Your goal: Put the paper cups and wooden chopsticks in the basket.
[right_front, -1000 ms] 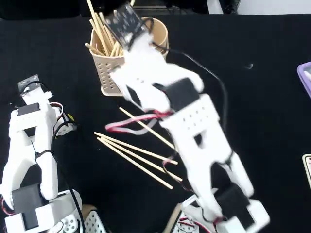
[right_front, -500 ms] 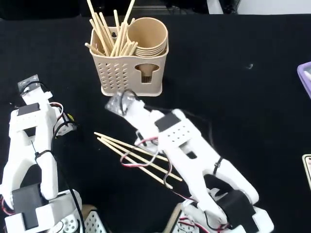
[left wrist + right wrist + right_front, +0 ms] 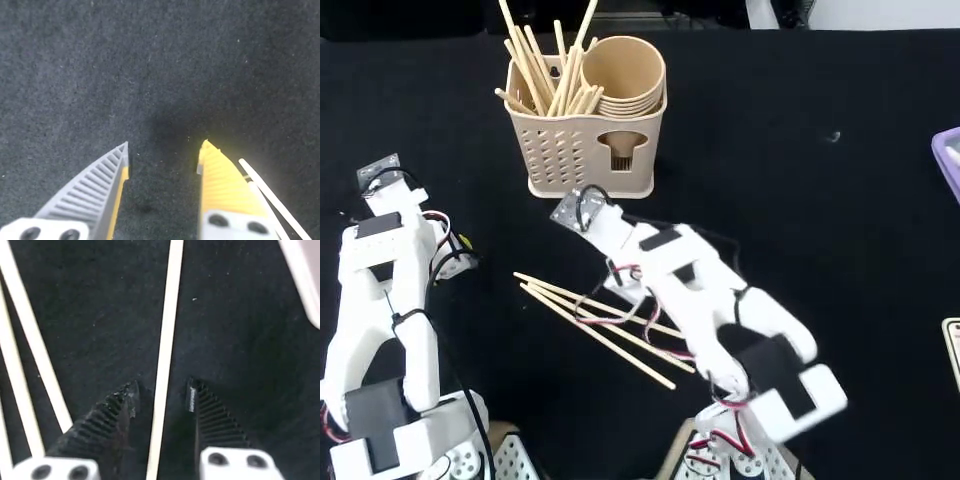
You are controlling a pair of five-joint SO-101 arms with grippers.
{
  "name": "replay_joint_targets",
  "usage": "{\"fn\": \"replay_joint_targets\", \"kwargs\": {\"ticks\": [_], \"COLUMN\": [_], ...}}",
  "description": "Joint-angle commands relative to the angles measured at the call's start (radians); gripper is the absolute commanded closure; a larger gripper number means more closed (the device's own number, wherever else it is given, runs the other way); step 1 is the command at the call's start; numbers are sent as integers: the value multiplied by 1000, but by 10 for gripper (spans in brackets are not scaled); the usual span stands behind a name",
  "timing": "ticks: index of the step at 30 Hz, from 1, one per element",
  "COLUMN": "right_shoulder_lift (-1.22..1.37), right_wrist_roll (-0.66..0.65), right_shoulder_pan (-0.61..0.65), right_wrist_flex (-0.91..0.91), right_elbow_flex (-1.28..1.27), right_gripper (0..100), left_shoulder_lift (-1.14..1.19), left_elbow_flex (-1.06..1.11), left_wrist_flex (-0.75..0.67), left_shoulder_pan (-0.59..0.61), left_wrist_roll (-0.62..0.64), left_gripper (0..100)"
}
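The beige basket (image 3: pixel 570 160) stands at the back of the black cloth, holding stacked paper cups (image 3: pixel 625 72) and several chopsticks (image 3: pixel 535 70). Four loose chopsticks (image 3: pixel 582 318) lie fanned on the cloth in front of it. My right arm (image 3: pixel 665 275) is bent low over them. My right gripper (image 3: pixel 162 385) is open just above the cloth, with one chopstick (image 3: pixel 166 340) lying lengthwise between its fingers and three others (image 3: pixel 30 340) beside it. At the left, my left gripper (image 3: pixel 165 145) hangs open over bare cloth, with chopstick tips (image 3: pixel 270 195) close by.
A purple container's corner (image 3: pixel 948 160) and a card (image 3: pixel 952 345) sit at the right edge. The left arm (image 3: pixel 380 290) stands along the left side. Open cloth lies to the right of the basket.
My right arm has pulled back from above the basket and dropped low over the loose chopsticks. The left arm has not moved.
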State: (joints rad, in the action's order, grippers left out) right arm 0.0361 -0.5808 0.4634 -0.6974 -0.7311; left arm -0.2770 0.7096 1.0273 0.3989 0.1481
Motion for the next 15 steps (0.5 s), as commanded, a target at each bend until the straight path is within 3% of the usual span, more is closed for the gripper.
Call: {"fn": "replay_joint_targets", "kwargs": {"ticks": [1,3,8,15], "right_shoulder_lift": [25,24,-79,-490], "right_wrist_roll": [-8,-8,-9,-6], "right_shoulder_pan": [-23,-23,-14,0], "right_wrist_flex": [-77,-97,-141,-293], "right_elbow_flex": [105,114,64,70], "right_gripper": [886,994,988,988], "left_shoulder_lift": [-38,-38,-38,-38], "left_elbow_flex": [-8,-8,-8,-13], "left_wrist_flex": [-8,-8,-8,-8], "left_shoulder_pan": [8,8,8,8], "left_wrist_roll": [-8,-8,-8,-8], "left_gripper": [777,777,777,777]}}
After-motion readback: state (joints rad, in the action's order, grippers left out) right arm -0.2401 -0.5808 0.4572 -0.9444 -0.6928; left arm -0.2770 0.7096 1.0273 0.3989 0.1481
